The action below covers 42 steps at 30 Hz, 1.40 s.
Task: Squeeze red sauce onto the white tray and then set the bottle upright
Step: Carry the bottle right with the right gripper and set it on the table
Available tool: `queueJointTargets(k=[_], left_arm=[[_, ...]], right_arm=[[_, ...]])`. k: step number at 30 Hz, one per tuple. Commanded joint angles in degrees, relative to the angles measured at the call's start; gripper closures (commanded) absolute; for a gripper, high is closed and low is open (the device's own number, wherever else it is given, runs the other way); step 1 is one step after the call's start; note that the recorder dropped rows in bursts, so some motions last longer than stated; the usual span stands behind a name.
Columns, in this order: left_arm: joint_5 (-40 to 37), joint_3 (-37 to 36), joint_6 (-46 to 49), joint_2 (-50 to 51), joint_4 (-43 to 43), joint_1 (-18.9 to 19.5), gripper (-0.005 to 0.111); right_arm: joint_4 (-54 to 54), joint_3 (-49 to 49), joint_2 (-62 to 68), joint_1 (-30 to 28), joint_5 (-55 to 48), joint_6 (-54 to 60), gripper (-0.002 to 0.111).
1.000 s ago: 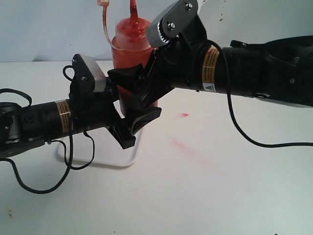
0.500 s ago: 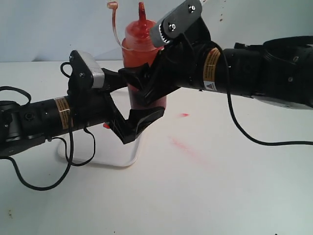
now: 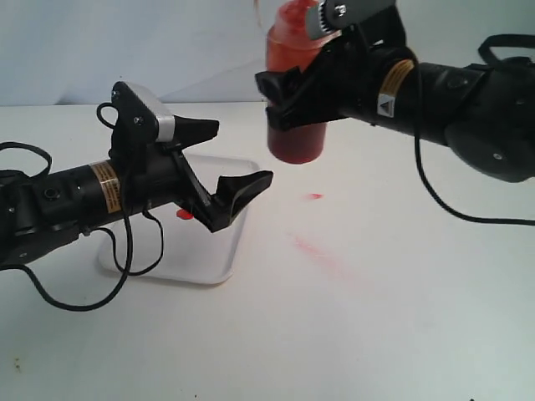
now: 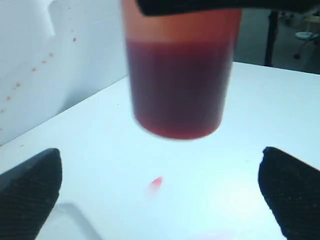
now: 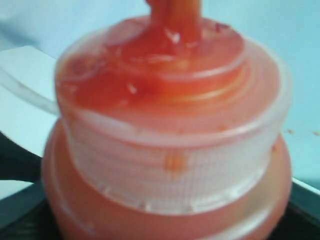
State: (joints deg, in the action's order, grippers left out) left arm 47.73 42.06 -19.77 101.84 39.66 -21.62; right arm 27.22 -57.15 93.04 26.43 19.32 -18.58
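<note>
Black right gripper (image 3: 305, 107) clamps the translucent orange-red squeeze bottle (image 3: 294, 144) upright, airborne beside the flat white plastic tray (image 3: 209, 272); the black left gripper (image 3: 239, 154) gapes wide and empty over that tray. Released this high, it could topple and leak.

Yellow label (image 3: 104, 185) on left arm (image 3: 58, 200), triangle-marked yellow label (image 3: 386, 92) on right arm (image 3: 468, 92); print illegible.

Exterior view. bottle (image 3: 294, 117) at 12 o'clock, upright, clear of the table (image 3: 376, 334), held in the right gripper (image 3: 297, 96). tray (image 3: 205, 274) at 8 o'clock on the table, with a sauce blob (image 3: 184, 214) on it. left gripper (image 3: 242, 152) over the tray's right side, apart from the bottle. second blob (image 3: 314, 196) on the table at 5 o'clock of the bottle's base, smear (image 3: 313, 246) just nearer.
</note>
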Motion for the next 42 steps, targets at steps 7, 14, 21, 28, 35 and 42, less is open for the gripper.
queueJointTargets(k=[7, 14, 21, 28, 35, 42], left_arm=[[-4.26, 0.22, 3.93, -0.45, -12.55, -0.31, 0.003], [-4.05, 0.22, 4.96, -0.45, -15.70, -0.31, 0.003], [-4.05, 0.22, 5.27, -0.45, -16.71, -0.31, 0.003], [-4.05, 0.22, 5.27, -0.45, -16.71, -0.31, 0.003], [-4.05, 0.22, 5.27, -0.45, -16.71, -0.31, 0.003], [-4.05, 0.22, 5.27, -0.45, -16.71, -0.31, 0.003]], right_arm=[[-2.38, 0.09, 6.44, -5.67, 1.98, 0.81, 0.108], [-7.27, 0.09, 14.70, -5.90, 11.71, 1.97, 0.108], [-20.69, -0.03, 18.57, -5.90, 13.09, 13.62, 0.108], [-26.75, -0.03, 20.81, -5.90, 16.44, 19.49, 0.108], [-26.75, -0.03, 23.68, -5.90, 19.11, 19.86, 0.108], [-26.75, -0.03, 24.20, -5.90, 22.12, 19.86, 0.108]])
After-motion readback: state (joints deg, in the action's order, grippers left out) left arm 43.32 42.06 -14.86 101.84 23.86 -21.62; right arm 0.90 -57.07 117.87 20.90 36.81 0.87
